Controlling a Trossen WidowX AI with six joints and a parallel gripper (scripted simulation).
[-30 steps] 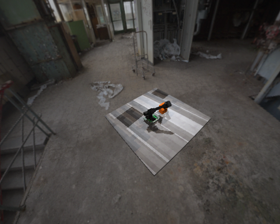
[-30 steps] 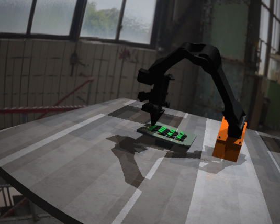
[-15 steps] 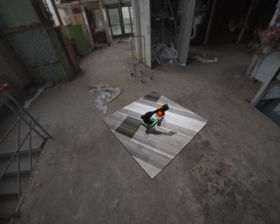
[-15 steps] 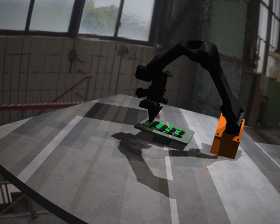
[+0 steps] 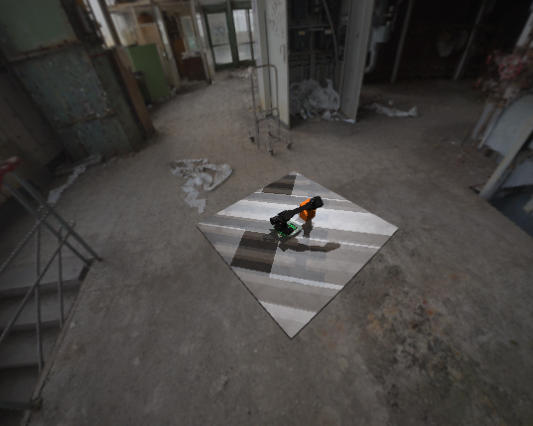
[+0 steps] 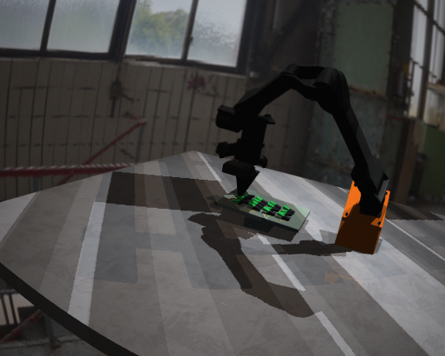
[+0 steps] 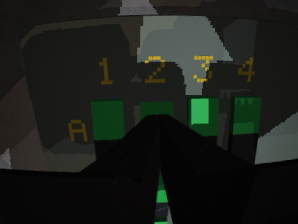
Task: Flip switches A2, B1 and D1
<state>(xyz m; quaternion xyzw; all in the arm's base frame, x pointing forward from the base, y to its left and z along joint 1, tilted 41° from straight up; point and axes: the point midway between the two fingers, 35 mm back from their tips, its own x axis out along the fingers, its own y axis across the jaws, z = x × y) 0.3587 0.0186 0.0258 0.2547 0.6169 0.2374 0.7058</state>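
We see the gripper (image 6: 246,185) clenched, holding nothing.
Its tip hangs over the panel (image 6: 294,220), at the A2 switch (image 7: 156,108).

A matte black jointed arm (image 6: 338,104) of thick, rounded links rises from a boxy orange base block (image 6: 361,226) with small dark screw heads. Above the black gripper (image 6: 246,189), whose wedge-shaped fingers taper to a point, sits a blocky wrist housing.
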